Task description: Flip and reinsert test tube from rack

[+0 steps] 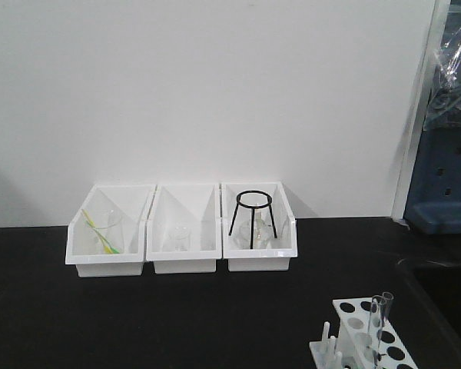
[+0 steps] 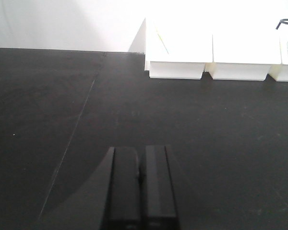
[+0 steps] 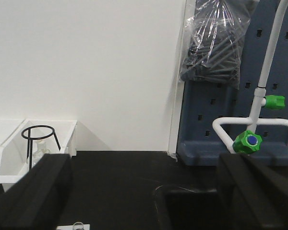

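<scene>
Tube (image 1: 379,319) stands upright in a hole of the rack (image 1: 356,314), at the front right corner of the black desk (image 1: 177,323) in the front view. It is clear glass, with its rim above the top plate. Short pegs (image 1: 326,342) rise along the rack's left side. Three white bins (image 1: 184,265) sit in a row against the back wall, well apart from the rack, and the right one has a black tripod (image 1: 251,227) in it. Neither claw shows here.

From the left wrist, the left claw (image 2: 140,187) hangs over bare desk with its two dark fingers pressed together and nothing between them. The bins lie far ahead and to its right. This view does not show where the rack lies relative to the claw.

From the right wrist, the right claw (image 3: 146,191) is spread wide, one finger at each lower corner, and holds nothing. A white corner of the rack and a glass rim, likely the tube's, peek in at the bottom edge just inside the finger on the left of the picture. That puts them below the claw, toward that side, and apart from both fingers. Ahead lie a dark sink (image 3: 192,211), a white tap (image 3: 252,122) with green knobs, a blue pegboard (image 3: 206,129) and a plastic bag (image 3: 216,43).
</scene>
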You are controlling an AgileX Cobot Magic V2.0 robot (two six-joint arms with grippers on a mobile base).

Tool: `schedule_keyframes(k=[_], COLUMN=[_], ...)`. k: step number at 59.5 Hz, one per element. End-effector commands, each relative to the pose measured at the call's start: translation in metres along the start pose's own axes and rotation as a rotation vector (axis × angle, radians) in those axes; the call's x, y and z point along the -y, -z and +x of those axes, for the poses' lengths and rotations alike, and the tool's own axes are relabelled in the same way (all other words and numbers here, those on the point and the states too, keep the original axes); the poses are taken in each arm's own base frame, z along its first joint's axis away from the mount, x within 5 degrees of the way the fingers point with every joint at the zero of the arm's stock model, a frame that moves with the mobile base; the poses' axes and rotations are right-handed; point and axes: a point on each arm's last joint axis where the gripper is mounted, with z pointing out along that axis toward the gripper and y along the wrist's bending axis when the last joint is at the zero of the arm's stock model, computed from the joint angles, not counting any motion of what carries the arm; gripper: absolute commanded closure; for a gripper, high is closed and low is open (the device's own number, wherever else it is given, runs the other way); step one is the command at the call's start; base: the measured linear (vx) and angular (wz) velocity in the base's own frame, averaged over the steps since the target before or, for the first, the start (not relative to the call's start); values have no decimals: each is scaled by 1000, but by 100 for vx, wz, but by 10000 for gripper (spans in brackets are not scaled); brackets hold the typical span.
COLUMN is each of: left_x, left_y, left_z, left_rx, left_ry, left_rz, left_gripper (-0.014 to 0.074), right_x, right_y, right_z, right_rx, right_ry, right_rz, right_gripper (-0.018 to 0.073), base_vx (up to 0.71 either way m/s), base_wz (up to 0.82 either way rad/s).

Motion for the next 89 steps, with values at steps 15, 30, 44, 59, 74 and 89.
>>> schedule_keyframes(k=[15,30,44,59,74,89], left_x=[2,2,2,2,2,2], left_y=[1,1,1,1,1,1], left_z=[-7,-7,-7,-7,-7,-7], left_rx=[86,86,86,86,86,86], left_ry=[4,4,4,4,4,4], left_rz=[23,23,23,23,23,23], left_gripper=[603,603,603,603,603,603], right_x=[-26,-55,-73,-79,-84,-88], right_y=[-35,-54,-79,-98,-121,-132], right_z=[38,89,113,138,147,157], right_rx=[2,67,79,111,94,58], right_ry=[-165,-148,-47,-70,-77,-71], right_rz=[-117,-211,-294,-281,-264,-267], right_gripper=[-97,-2,6,6,6,6], base_vx=[0,0,0,0,0,0], base_wz=[0,0,0,0,0,0])
